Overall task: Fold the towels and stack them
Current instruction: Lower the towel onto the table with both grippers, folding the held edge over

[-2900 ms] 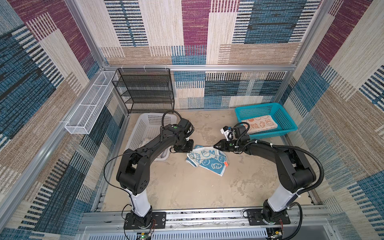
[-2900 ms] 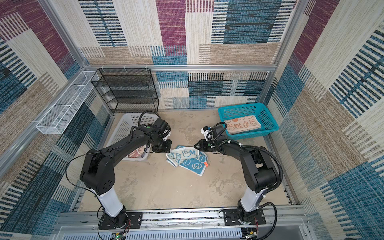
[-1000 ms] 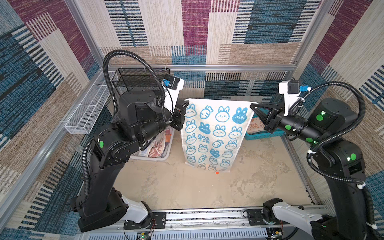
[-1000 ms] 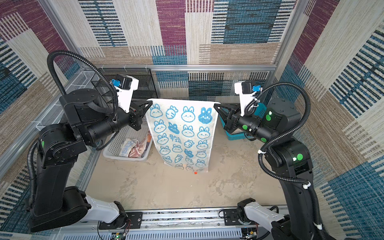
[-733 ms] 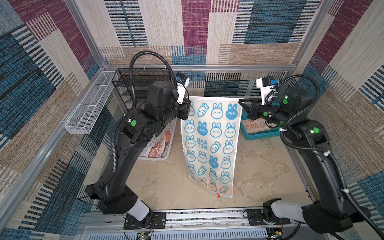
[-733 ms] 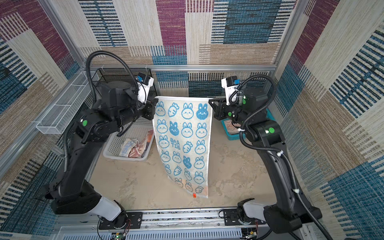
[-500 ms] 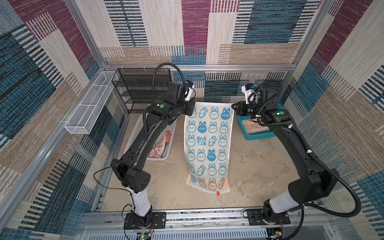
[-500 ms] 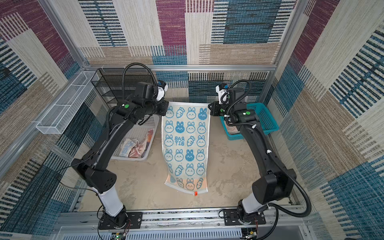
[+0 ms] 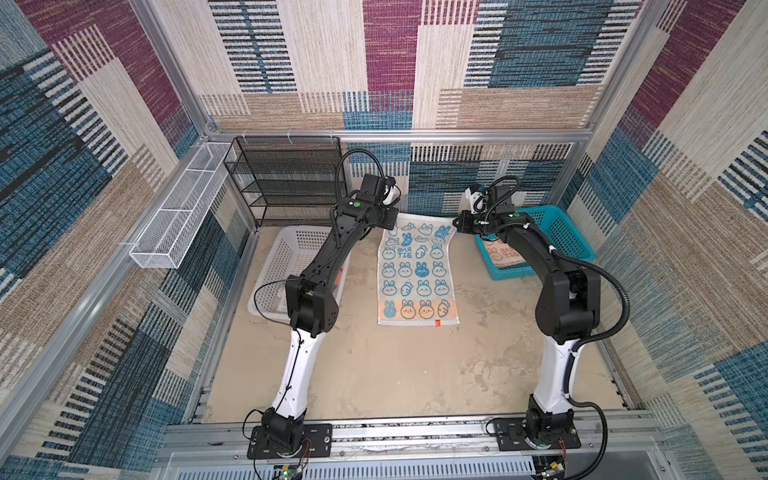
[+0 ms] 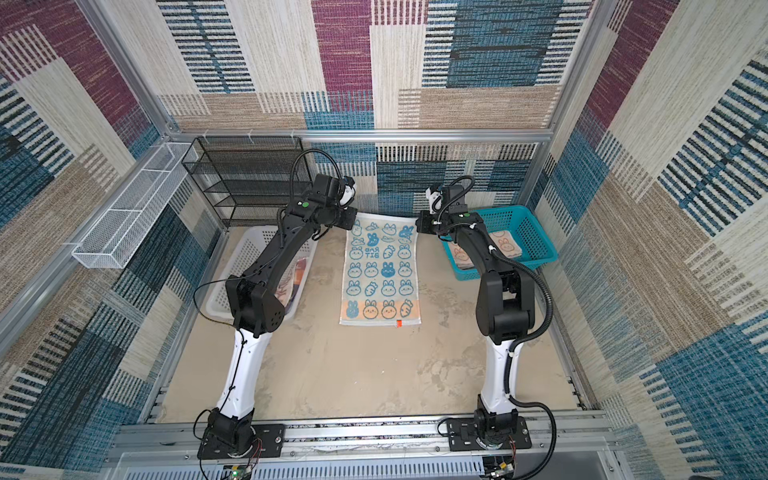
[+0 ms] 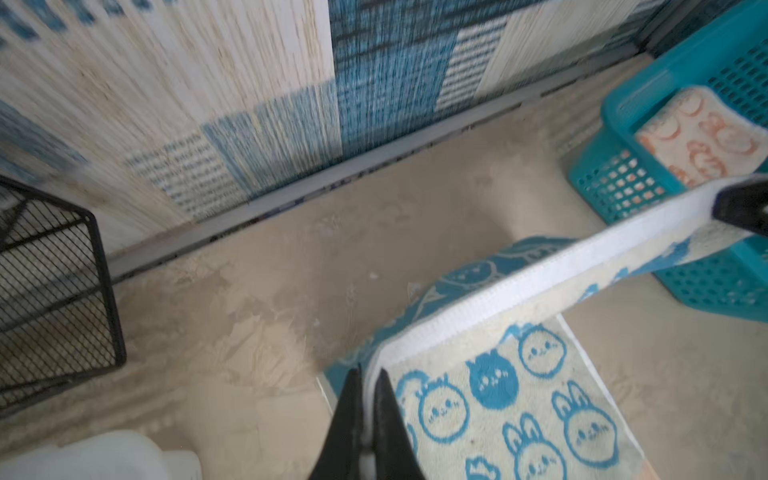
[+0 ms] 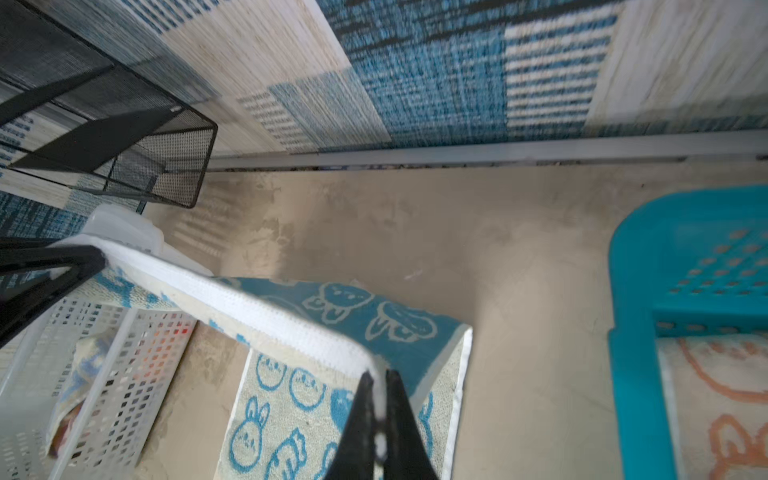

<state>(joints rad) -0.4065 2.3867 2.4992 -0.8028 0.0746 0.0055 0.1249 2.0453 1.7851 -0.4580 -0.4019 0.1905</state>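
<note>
Left of centre in a top view, the left gripper (image 9: 390, 225) stays clamped on a far corner of the blue-and-white towel (image 9: 415, 276); the cloth, hanging a second ago, now lies mostly flat mid-frame; the right gripper (image 9: 458, 224) pinches the opposite corner; folding can likely begin.

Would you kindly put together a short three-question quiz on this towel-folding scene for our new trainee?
1. True or false: the left hand and right hand each pinch a far corner of the blue-and-white rabbit towel.
2. The orange rabbit towel lies in: A) the teal basket; B) the black wire rack; C) the white wire tray.
3. Which container holds the crumpled third towel?
Key: 1 true; 2 A; 3 the white basket.
</note>
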